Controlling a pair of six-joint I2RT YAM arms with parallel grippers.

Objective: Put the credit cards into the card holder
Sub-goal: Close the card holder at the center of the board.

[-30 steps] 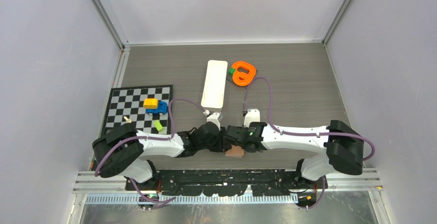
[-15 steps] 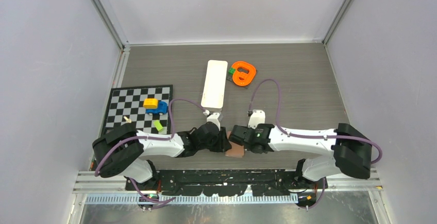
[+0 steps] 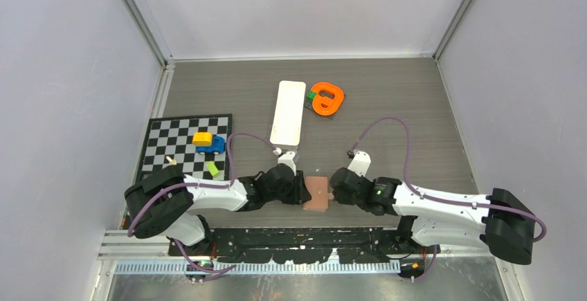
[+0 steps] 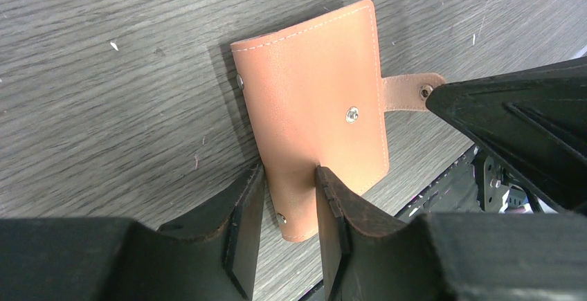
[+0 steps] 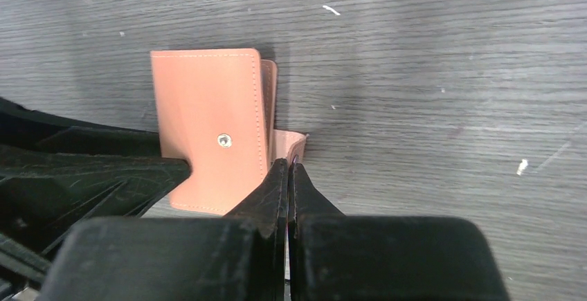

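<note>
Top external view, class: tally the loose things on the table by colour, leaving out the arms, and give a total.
White: 1, tray
Orange: 1, ring piece
Tan: 1, card holder
Black-and-white: 1, chessboard
Yellow: 1, block
Blue: 1, block
Green: 2, blocks
Cream: 1, small piece
Total: 9

Right tool (image 3: pixel 335 192) farther right, apparently.

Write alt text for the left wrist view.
The left gripper clamps the near edge of a closed tan card holder lying on grey wood-grain table. Its snap strap hangs unfastened on the right, beside the right gripper's dark fingers.
</note>
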